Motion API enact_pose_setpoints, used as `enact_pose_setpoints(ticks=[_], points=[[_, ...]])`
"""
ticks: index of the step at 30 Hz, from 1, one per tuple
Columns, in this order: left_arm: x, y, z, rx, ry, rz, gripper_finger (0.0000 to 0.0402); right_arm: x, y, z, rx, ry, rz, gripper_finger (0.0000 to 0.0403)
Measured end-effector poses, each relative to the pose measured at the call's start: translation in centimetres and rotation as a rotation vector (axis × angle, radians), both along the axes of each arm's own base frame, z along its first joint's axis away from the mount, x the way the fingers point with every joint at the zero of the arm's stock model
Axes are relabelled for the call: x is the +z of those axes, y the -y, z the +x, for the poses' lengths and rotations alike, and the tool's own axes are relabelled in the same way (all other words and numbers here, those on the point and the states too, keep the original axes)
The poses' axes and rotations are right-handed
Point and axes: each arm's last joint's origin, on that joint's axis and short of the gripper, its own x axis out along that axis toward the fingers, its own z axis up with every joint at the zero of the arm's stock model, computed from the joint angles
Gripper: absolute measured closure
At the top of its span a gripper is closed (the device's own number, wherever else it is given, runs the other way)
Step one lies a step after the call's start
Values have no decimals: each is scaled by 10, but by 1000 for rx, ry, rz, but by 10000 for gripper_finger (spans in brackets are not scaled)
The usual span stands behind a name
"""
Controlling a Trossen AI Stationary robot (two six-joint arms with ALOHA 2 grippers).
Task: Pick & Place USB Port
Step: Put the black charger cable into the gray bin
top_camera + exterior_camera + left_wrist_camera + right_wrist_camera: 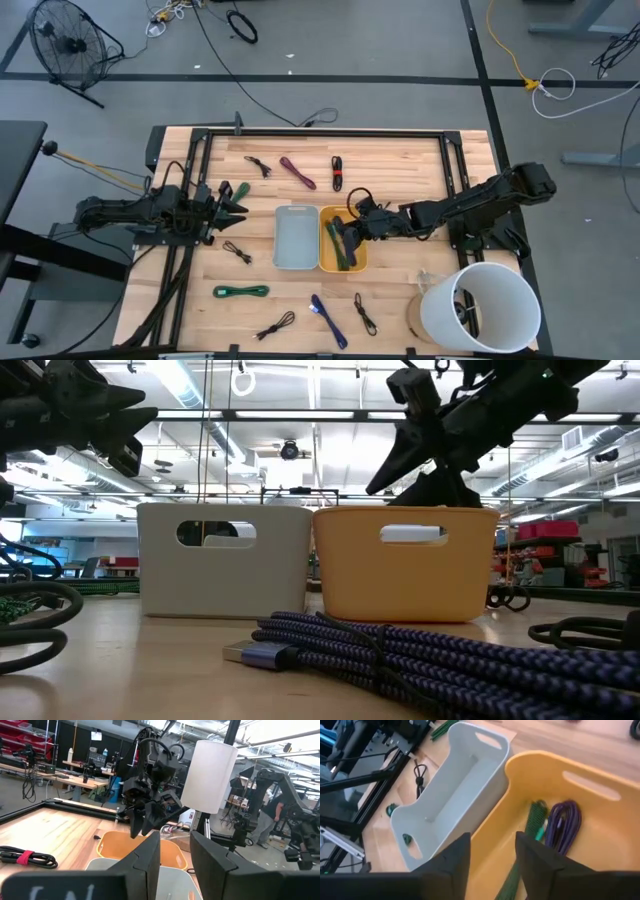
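Blue braided cable (400,650) nearest; yellow bin (600,820) holds green, purple cables; right end effector (492,852) spread above.

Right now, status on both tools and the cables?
Right tool over yellow bin, fingers apart, empty. Green cable and purple cable lie in that bin. Left tool waits at table's left, apart, empty. White bin empty.

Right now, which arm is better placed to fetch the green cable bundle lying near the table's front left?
Left, probably. The left gripper waits on that side of the table, nearer the green cable bundle. The right gripper hangs open over the yellow bin, beyond the white bin.
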Motion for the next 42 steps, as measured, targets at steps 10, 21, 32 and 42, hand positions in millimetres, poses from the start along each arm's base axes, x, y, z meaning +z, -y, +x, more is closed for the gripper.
enact_pose_setpoints(ticks=[10, 21, 32, 42], points=[[0, 0, 0, 0, -1, 0, 291, 30, 17, -26, 10, -28, 54, 255], [0, 0, 0, 0, -1, 0, 291, 20, 19, -71, -125, -396, 168, 277], [0, 0, 0, -1, -1, 0, 291, 4, 20, -73, -228, -528, 154, 277], [0, 0, 0, 0, 0, 0, 291, -17, 23, -66, -235, -639, 111, 240]])
